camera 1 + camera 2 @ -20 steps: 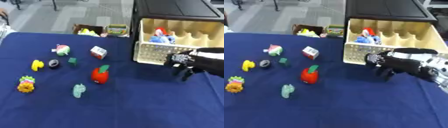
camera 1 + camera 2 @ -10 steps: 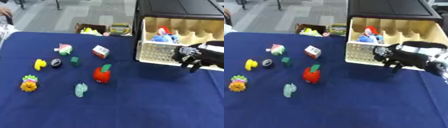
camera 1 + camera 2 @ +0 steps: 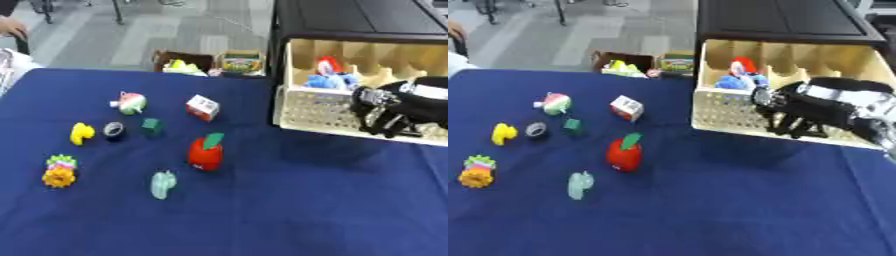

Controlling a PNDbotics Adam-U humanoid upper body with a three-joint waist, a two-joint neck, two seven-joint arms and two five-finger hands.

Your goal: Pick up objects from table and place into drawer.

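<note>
one right robot hand, fingers curled down and holding nothing, hangs at the drawer front; the red apple toy lies well to its left.

My right hand is showing as a mostly black shape, with dark fingers that are reading as slim black rods. Near the knuckles, a few small silver spots are catching the light against the black. Behind the hand, my forearm is running thick and black, and a pale silver-white band is wrapping across its upper side near the wrist. Farther back toward the picture's right edge, the arm is turning lighter, greyish silver. The outlines are looking soft, so I am making out no screws, cables or markings on it. My left hand is not showing in either view.
</note>
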